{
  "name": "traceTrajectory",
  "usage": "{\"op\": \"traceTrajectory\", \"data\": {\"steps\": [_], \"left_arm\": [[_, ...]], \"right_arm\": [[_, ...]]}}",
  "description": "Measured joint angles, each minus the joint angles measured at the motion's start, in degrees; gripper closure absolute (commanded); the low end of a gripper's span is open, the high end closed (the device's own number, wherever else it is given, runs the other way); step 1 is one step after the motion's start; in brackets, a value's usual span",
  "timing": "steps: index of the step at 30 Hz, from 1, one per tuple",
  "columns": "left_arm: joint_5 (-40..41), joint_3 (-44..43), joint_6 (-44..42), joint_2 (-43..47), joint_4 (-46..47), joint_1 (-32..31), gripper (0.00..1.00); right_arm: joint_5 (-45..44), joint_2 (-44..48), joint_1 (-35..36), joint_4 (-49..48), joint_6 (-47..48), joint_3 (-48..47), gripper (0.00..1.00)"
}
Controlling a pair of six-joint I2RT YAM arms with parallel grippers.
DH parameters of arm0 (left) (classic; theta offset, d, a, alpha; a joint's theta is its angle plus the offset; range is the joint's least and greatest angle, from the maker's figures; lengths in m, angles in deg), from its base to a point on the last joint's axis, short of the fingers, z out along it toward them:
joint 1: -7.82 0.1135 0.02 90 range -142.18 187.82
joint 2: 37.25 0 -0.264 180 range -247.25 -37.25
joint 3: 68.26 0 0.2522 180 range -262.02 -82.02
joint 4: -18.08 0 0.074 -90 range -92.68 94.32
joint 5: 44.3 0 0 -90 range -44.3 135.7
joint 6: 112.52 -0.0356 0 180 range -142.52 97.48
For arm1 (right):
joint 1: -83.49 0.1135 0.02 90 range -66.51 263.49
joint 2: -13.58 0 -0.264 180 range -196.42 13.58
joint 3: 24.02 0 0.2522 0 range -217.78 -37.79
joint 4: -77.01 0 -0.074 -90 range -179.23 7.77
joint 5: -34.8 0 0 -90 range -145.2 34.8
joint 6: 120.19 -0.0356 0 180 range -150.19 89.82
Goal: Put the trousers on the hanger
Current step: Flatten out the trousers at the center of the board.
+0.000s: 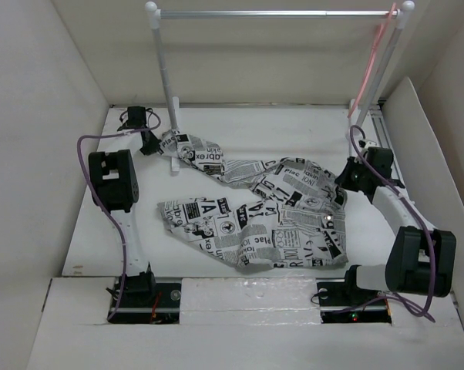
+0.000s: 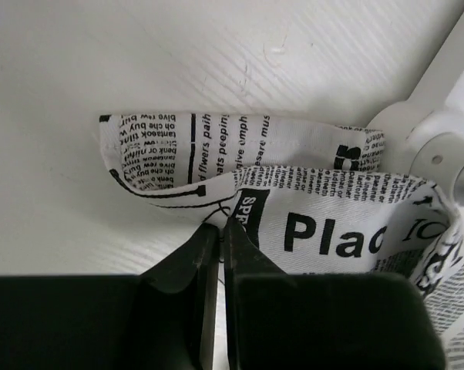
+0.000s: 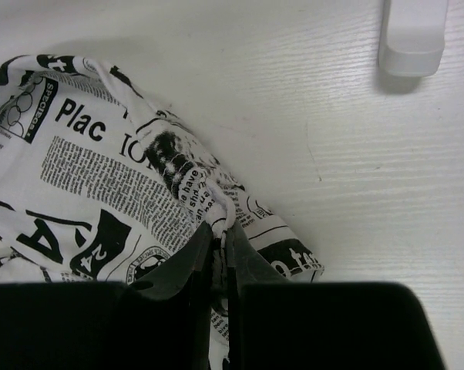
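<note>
The trousers (image 1: 270, 220) lie in a crumpled heap on the white table (image 1: 240, 127); one leg runs off to the left, toward the foot of the left post (image 1: 164, 69); the wide part lies to the right. The pink hanger (image 1: 368, 68) hangs at the far right end of the rail (image 1: 278, 13), high up at the back; it is well apart from the trousers and nothing touches it.

The left gripper (image 1: 149, 143) is down at the end of the left leg; in its own camera the two black fingers (image 2: 193, 262) are pressed almost together, with the edge of the cloth right at their tips, so it looks like it pinches the trousers. The right gripper (image 1: 346, 179) is at the right edge of the heap; its fingers (image 3: 193, 258) are pressed together too, with a little bunch of cloth squeezed between the tips.

So I think the job is only at the start; both grippers have a hold on the cloth, but the trousers are not lifted, not smoothed out and not on the hanger. What is left is most of it: lift the trousers, carry them to the hanger and drape them over its bar.
</note>
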Motion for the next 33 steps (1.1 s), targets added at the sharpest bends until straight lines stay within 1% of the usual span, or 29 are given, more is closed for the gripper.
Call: {"op": "traceTrajectory", "data": {"steps": [5, 8, 10, 13, 17, 18, 19, 22, 23, 25, 27, 29, 31, 33], "left_arm": [[0.31, -3.34, -0.57, -0.28, -2.16, 0.33, 1.00], [0.22, -5.20, -0.74, 2.56, -3.87, 0.55, 1.00], [-0.17, -5.29, -0.55, 7.39, -4.24, 0.92, 1.00], [-0.83, -4.13, 0.42, 17.92, -2.40, 2.69, 1.00], [-1.86, 3.76, 2.95, 35.28, 3.34, 8.92, 0.99], [-1.77, 6.71, 3.65, 39.21, 5.29, 10.69, 0.90], [-1.66, 9.33, 4.33, 41.88, 6.71, 12.50, 0.72], [-2.64, 17.94, 6.88, 45.11, 10.86, 17.27, 0.42], [-3.56, 19.87, 7.54, 44.15, 11.23, 18.56, 0.41], [-5.77, 21.66, 8.26, 39.41, 10.73, 20.68, 0.41], [-7.69, 23.87, 8.37, 32.63, 10.75, 22.38, 0.41], [-8.92, 28.37, 8.48, 28.55, 9.01, 23.63, 0.41], [-9.44, 33.33, 8.44, 28.65, 6.38, 24.52, 0.36], [-9.62, 36.22, 8.37, 30.91, 5.27, 24.98, 0.33]], "right_arm": [[0.07, 0.00, -0.94, 1.29, 0.09, -3.61, 1.00], [0.70, -0.09, -1.84, 1.29, -0.28, -6.75, 1.00], [1.62, -0.28, -2.69, 1.11, -1.22, -8.46, 1.00], [2.08, -0.87, -4.02, 1.18, -2.08, -10.40, 1.00], [3.10, -0.81, -7.04, 0.83, -4.04, -10.71, 1.00], [3.17, -0.79, -7.91, 0.68, -4.59, -10.54, 1.00], [3.23, -0.79, -8.48, 0.13, -5.16, -10.19, 1.00], [3.28, -0.81, -9.81, -2.86, -6.84, -7.85, 1.00], [3.76, -1.31, -10.14, -3.13, -7.19, -7.37, 1.00], [4.63, -3.58, -10.69, -4.04, -7.56, -7.41, 1.00], [5.14, -6.60, -11.02, -4.20, -7.61, -7.98, 1.00], [5.38, -9.18, -11.52, -4.15, -7.65, -8.52, 1.00], [5.60, -10.49, -12.39, -4.13, -8.07, -8.87, 1.00], [6.21, -10.56, -13.57, -4.17, -8.46, -8.96, 1.00]]}}
